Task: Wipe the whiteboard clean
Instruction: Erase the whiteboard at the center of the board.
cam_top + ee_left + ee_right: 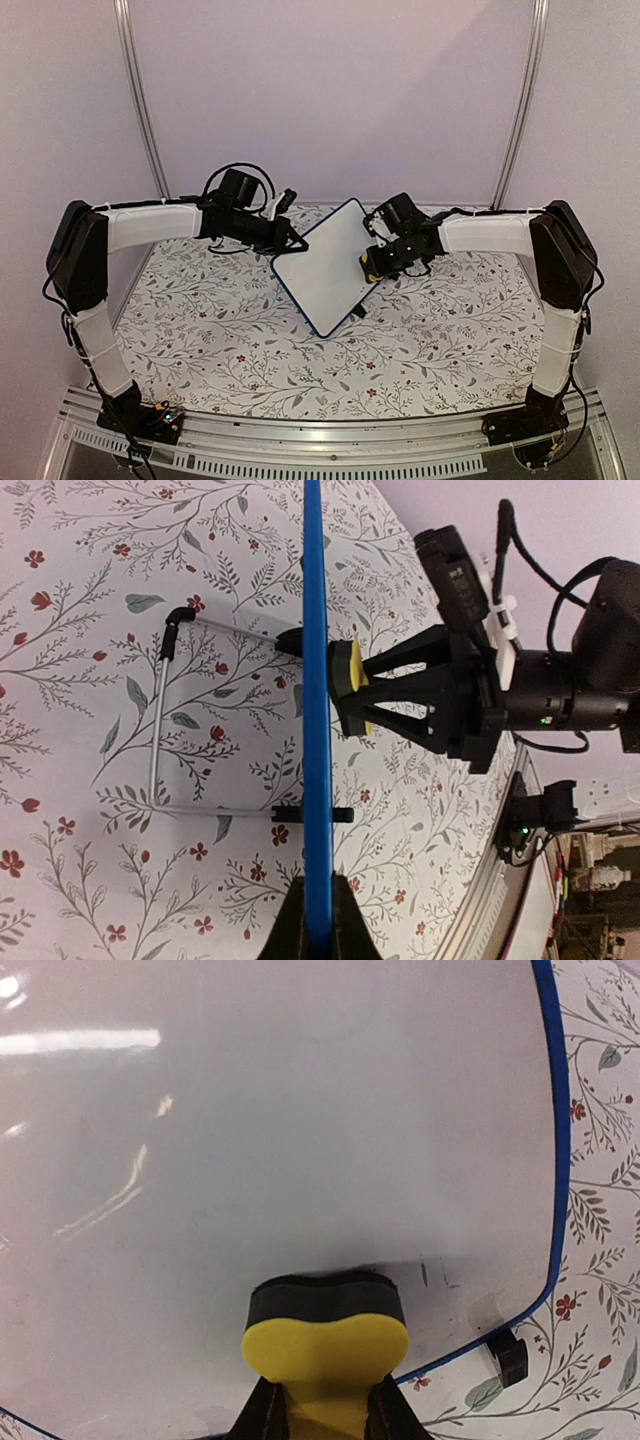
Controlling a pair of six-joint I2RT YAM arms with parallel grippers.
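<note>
The whiteboard (325, 265) stands tilted on the floral cloth, blue-framed, its face almost blank. My left gripper (290, 243) is shut on its left edge; in the left wrist view the blue edge (313, 680) runs up from between the left gripper (318, 905). My right gripper (325, 1415) is shut on a yellow sponge eraser (325, 1335) whose black pad presses flat on the whiteboard (300, 1110) near its lower right corner. A few faint dark strokes (435, 1272) remain beside the pad. From the side, the eraser (350, 685) touches the board's front.
A wire stand (160, 720) props the board from behind, and a black foot (510, 1358) shows at its lower corner. The floral tablecloth (220, 330) spreads around. An aluminium rail (330, 445) runs along the near edge, and metal posts (140, 100) rise at the back.
</note>
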